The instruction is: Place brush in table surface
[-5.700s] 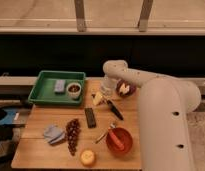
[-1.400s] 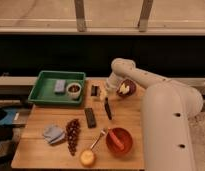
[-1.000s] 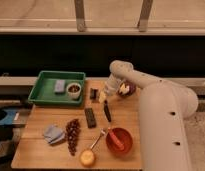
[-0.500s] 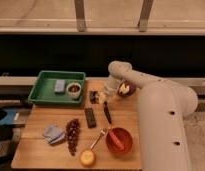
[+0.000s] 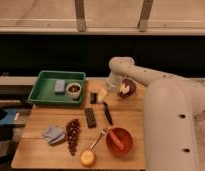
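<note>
The brush (image 5: 107, 113) is slim and black. It lies flat on the wooden table surface (image 5: 46, 117), just right of the middle, with its head toward the far side. My gripper (image 5: 97, 96) hangs just above the brush's far end, next to the green tray's right edge. The white arm (image 5: 138, 75) reaches to it from the right. The brush looks apart from the gripper.
A green tray (image 5: 43, 95) at the back left holds a blue sponge (image 5: 59, 86) and a small cup (image 5: 74, 90). A flat black block (image 5: 90, 117), dark grapes (image 5: 72, 135), a blue cloth (image 5: 54, 134), an orange fruit (image 5: 87, 158), a spoon (image 5: 98, 139), a red bowl (image 5: 119, 140) and a purple bowl (image 5: 126, 88) stand around.
My gripper has moved a little up and toward the far side over the last half second. The brush now lies on the table below it, more upright in the picture than 5.7 s ago.
</note>
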Robot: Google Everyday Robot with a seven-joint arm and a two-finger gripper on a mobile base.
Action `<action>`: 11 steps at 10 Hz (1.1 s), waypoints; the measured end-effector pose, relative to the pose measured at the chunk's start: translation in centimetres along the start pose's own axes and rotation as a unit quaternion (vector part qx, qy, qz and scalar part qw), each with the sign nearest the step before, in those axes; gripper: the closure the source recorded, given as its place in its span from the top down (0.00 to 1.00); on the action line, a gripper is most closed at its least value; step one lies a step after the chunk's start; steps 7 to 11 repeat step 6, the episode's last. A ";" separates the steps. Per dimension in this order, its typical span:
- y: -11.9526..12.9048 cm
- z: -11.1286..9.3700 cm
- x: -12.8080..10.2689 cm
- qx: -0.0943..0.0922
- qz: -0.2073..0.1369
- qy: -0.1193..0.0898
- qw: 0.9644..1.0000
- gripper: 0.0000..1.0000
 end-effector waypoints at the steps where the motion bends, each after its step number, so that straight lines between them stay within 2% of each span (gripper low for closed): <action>1: -0.3 -2.2 -0.1 0.014 0.005 -0.019 1.000 0.73; 2: -0.7 -4.2 -0.2 0.027 0.012 -0.038 0.999 0.73; 3: -1.0 -4.9 0.0 0.033 0.016 -0.043 0.998 0.73; 11: -0.7 -4.9 -0.2 0.031 0.013 -0.044 0.998 0.73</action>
